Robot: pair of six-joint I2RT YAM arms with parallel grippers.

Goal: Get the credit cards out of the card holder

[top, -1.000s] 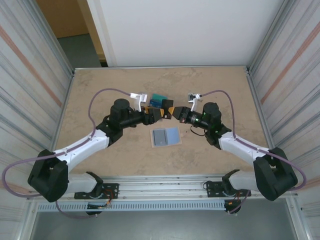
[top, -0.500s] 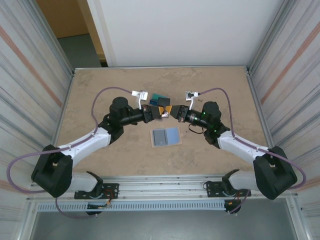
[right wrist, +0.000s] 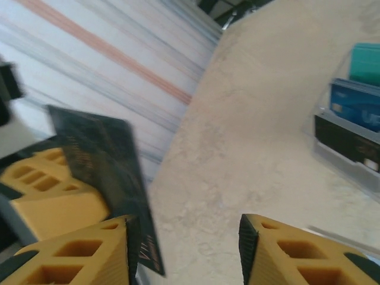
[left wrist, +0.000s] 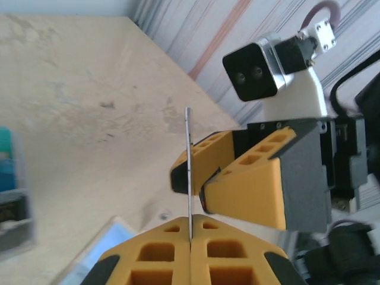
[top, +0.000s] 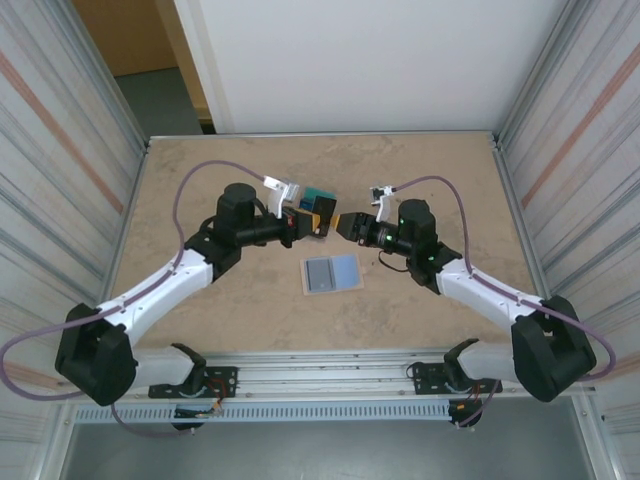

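Observation:
A dark credit card [left wrist: 189, 148] stands edge-on, with my left gripper [left wrist: 190, 221] shut on its lower edge. In the right wrist view the same card [right wrist: 95, 160] leans beside one finger of my right gripper [right wrist: 184, 228], whose jaws stand open around it. Both grippers meet tip to tip above the table's middle, left gripper [top: 318, 222] facing right gripper [top: 343, 224]. The card holder [top: 331, 272] lies open and flat on the table just in front of them, its pale blue inner face up; its corner [left wrist: 98, 246] shows below my left fingers.
A clear stand with teal, blue and dark cards [top: 316, 196] sits just behind the grippers, also visible as the card stand [right wrist: 356, 113] in the right wrist view. Metal walls close in the table on both sides.
My left gripper has closed on the dark card. My right gripper, shut on it before, has opened. Both arms stayed almost in place.

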